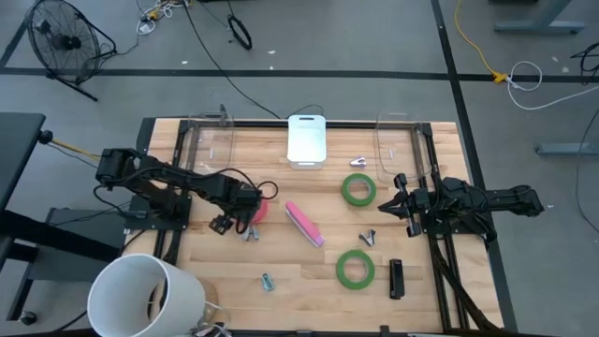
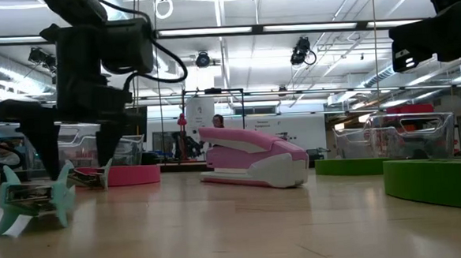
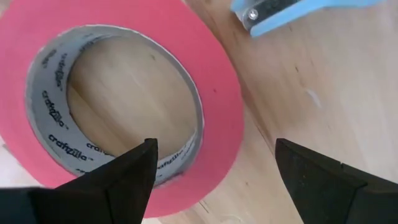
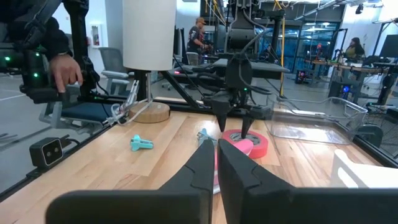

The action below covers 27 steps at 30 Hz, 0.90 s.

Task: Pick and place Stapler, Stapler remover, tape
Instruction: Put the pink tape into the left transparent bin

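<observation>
The red-pink tape (image 3: pixel 211 81) lies flat on the wooden table left of centre. My left gripper (image 3: pixel 214 146) points down over it, open. One finger (image 3: pixel 134 168) stands over the ring's open centre and the other (image 3: pixel 311 174) outside the ring's wall; I see no touch. A pink stapler (image 1: pixel 304 224) lies at the table's centre. Two green tape rings lie flat to the right, one farther (image 1: pixel 358 189) and one nearer (image 1: pixel 356 269). A blue staple remover (image 3: pixel 280 12) lies beside the red-pink ring. My right gripper (image 4: pixel 214 168) waits shut at the right edge.
A white box (image 1: pixel 306 140) and two clear bins (image 1: pixel 211 145), (image 1: pixel 398 145) stand along the far edge. A teal staple remover (image 1: pixel 268 280), a dark one (image 1: pixel 368 238) and a black stapler (image 1: pixel 396 279) lie toward the near side. A white cylinder (image 1: pixel 145 295) stands at the near left corner.
</observation>
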{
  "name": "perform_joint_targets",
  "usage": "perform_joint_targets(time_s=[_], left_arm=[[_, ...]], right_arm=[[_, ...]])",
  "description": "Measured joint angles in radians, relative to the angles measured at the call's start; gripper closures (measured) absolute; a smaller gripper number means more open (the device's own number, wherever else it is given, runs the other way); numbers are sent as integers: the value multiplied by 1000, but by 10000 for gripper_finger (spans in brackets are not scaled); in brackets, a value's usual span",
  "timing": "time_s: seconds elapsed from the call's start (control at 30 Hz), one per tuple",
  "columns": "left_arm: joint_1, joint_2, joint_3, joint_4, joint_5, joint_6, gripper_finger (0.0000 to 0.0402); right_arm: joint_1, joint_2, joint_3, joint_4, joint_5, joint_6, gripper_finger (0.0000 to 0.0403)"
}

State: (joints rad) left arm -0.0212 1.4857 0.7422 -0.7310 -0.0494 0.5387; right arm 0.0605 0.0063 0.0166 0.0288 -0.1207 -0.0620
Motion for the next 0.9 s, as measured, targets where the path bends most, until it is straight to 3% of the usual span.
perform_joint_targets(time_s=[0.27, 0.9], left_arm=[[0, 0, 0, 54, 1, 62, 84], [2, 0, -45, 57, 1, 111, 231]], right_arm=[[0, 0, 0, 0, 0, 0, 381], [0, 0, 0, 0, 0, 0, 381]])
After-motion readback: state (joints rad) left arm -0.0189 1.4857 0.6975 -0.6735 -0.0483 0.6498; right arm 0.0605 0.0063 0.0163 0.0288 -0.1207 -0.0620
